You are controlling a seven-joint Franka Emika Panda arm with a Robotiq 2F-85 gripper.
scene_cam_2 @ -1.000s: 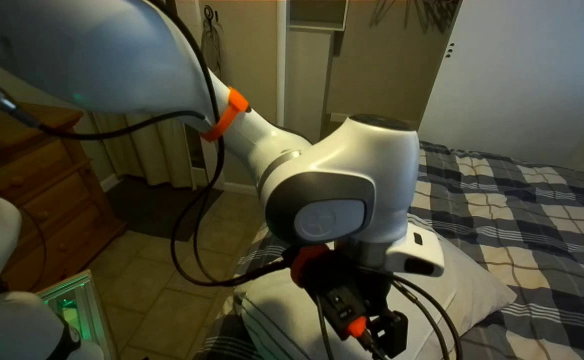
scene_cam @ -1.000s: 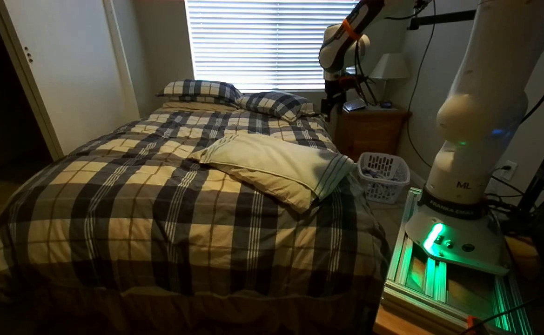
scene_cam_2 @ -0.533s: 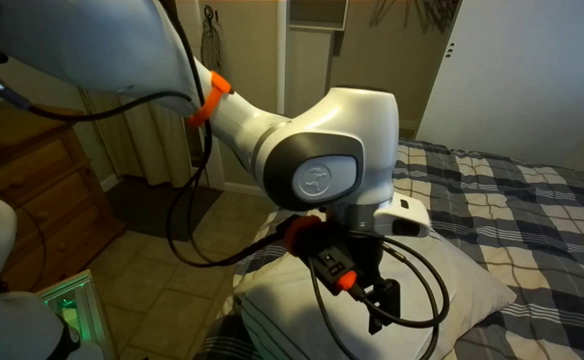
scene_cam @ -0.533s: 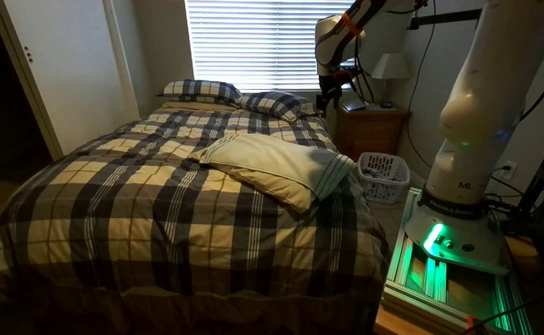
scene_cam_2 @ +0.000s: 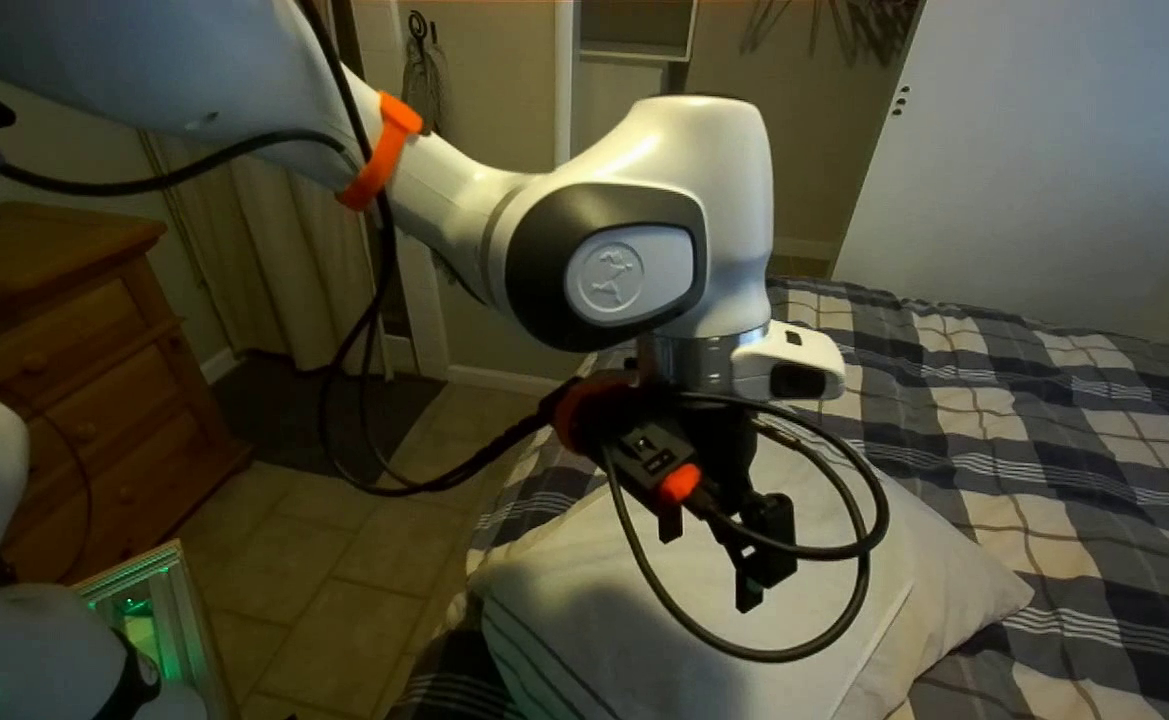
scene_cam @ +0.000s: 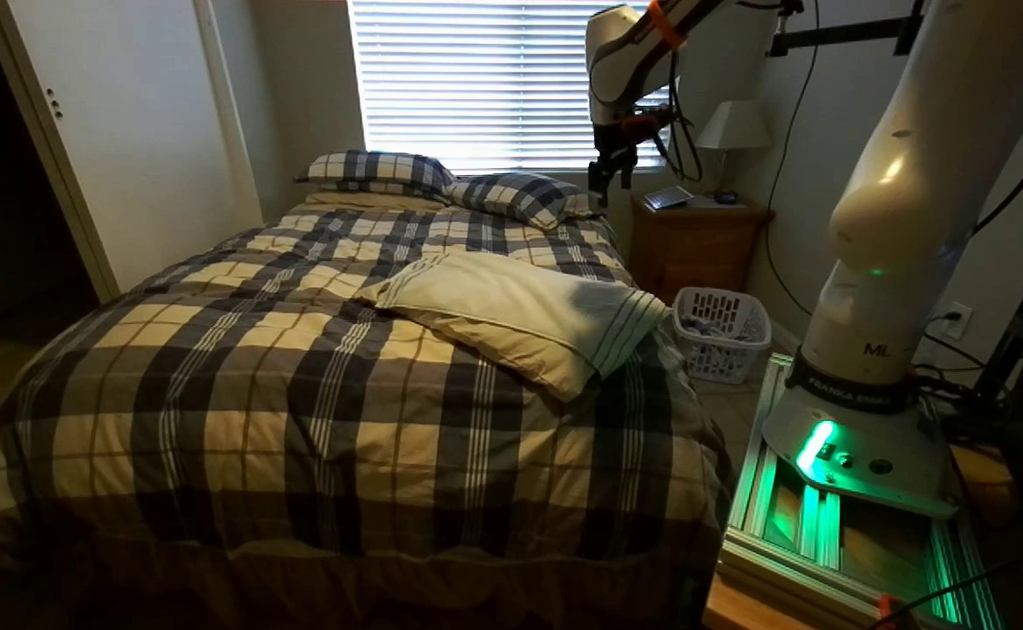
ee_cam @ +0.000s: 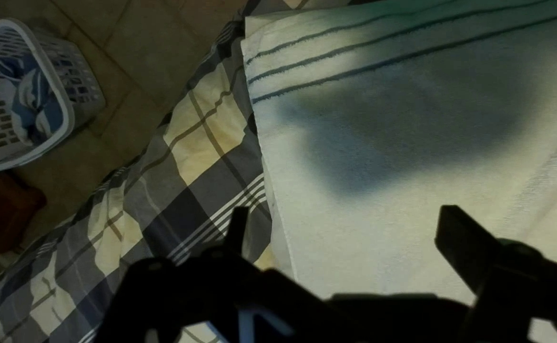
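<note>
Black two-finger gripper (ee_cam: 345,209) stood spread and empty, a slack black cable loop (scene_cam_2: 764,657) hanging beside it, judged liable to snag if lowered onto the pale, dark-striped fabric pillow (scene_cam: 511,302) lying beneath on the plaid cloth bedspread (scene_cam: 301,394).

FRANKA EMIKA, pale capitals on the dark band (scene_cam: 851,393) at the top of the white base (scene_cam: 905,442); in an exterior view, between 3 and 4 o'clock in the frame; blurred but legible; ML, two dark capitals on the white column (scene_cam: 865,319) just above that band; sits at 1 o'clock from the brand name, about 3 o'clock in the frame; raised emblem (scene_cam_2: 607,276), line figure inside a ring, on the pale cap (scene_cam_2: 656,275) of the wrist housing (scene_cam_2: 729,210); in an exterior view, near 12 o'clock in the frame; small pale markings on the black box (scene_cam_2: 654,453), roughly 6 o'clock from the emblem, 5 o'clock in the frame; too small to read.
</note>
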